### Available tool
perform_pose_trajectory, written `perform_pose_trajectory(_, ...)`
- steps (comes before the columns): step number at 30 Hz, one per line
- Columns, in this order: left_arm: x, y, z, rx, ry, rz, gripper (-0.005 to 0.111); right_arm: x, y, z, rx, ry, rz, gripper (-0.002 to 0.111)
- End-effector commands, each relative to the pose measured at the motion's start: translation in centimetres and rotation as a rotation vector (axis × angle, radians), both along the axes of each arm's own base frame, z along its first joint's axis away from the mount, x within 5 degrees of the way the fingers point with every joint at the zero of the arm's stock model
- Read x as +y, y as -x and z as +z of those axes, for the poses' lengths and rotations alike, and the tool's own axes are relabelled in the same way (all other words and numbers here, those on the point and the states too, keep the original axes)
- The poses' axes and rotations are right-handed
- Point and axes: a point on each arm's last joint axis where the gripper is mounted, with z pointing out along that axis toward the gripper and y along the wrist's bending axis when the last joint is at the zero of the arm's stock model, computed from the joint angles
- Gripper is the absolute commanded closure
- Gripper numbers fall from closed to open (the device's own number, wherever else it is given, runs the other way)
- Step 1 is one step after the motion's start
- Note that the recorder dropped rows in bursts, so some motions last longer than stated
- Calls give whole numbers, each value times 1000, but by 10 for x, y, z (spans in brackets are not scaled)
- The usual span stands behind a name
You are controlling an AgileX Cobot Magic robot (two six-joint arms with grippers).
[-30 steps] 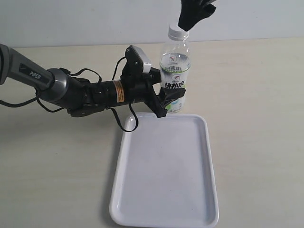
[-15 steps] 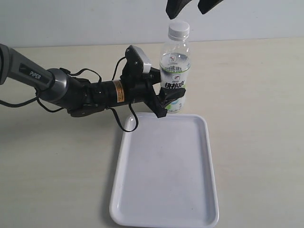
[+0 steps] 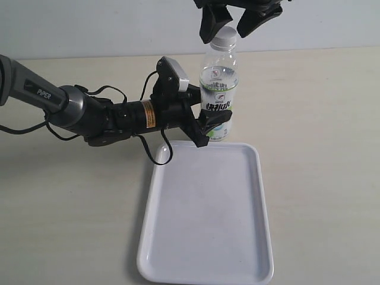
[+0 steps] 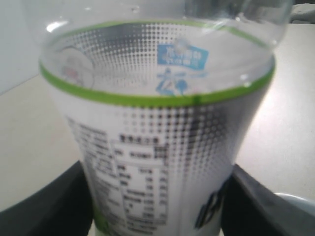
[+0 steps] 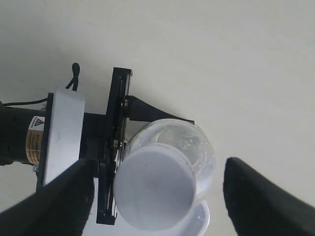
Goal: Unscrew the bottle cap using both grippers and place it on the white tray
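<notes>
Pale beige table [image 3: 320,119], upright bottle [image 3: 218,77] just beside the white tray [image 3: 208,208] on it

The left tool [image 3: 209,128] is clamped level on the bottle [image 3: 218,77]; the right tool [image 3: 231,25] is held overhead, spread wide.

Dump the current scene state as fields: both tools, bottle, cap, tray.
left tool: shut on the lower body of the bottle, arm reaching in low over the table
right tool: open, one finger on each side of the bottle cap, gaps visible in the right wrist view
bottle: upright on table
bottle cap: on the bottle's neck, not removed
white tray: flat on table, on the camera side of the bottle, cap not yet on it
</notes>
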Motion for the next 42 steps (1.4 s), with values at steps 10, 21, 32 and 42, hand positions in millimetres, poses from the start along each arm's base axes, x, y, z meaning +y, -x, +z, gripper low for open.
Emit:
perform_pose_trajectory(10,2,-2,0,-1,-24,15,107,2,-5,-13,31,16,12,44)
perform_pose_trajectory(21,2,-2,0,-1,-24,15,107,1,-4,-3,21,17,16,45)
perform_pose_trajectory(32,2,-2,0,-1,-24,15,107,1,-4,3,11,13,18,47)
perform_pose_trajectory(42,2,-2,0,-1,-24,15,107,1,-4,2,9,19,26,49)
